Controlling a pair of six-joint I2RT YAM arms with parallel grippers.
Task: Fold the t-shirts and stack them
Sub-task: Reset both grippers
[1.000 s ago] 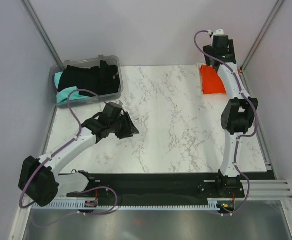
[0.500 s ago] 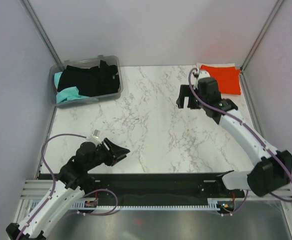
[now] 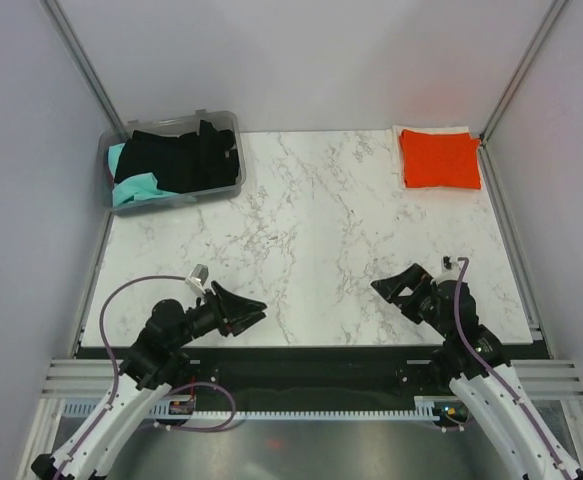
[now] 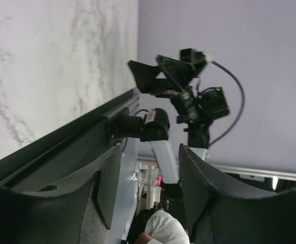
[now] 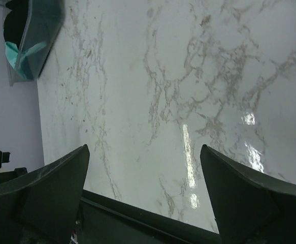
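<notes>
A folded orange-red t-shirt (image 3: 439,160) lies on a cream-white one (image 3: 426,131) at the table's far right corner. Black t-shirts (image 3: 179,157) and a teal one (image 3: 134,190) are bunched in the bin at far left; the teal one shows in the right wrist view (image 5: 21,53). My left gripper (image 3: 248,309) is open and empty, low over the table's near edge, pointing right. My right gripper (image 3: 393,291) is open and empty near the front right, pointing left. In the left wrist view the right gripper (image 4: 160,71) shows across the table.
A clear grey plastic bin (image 3: 227,186) stands at the far left corner. A black rail (image 3: 301,358) runs along the table's near edge. Grey walls close the back and both sides.
My right arm has pulled back from the orange-red t-shirt at the far right to the near edge. My left arm has drawn back to the near edge too. The folded shirts stay put.
</notes>
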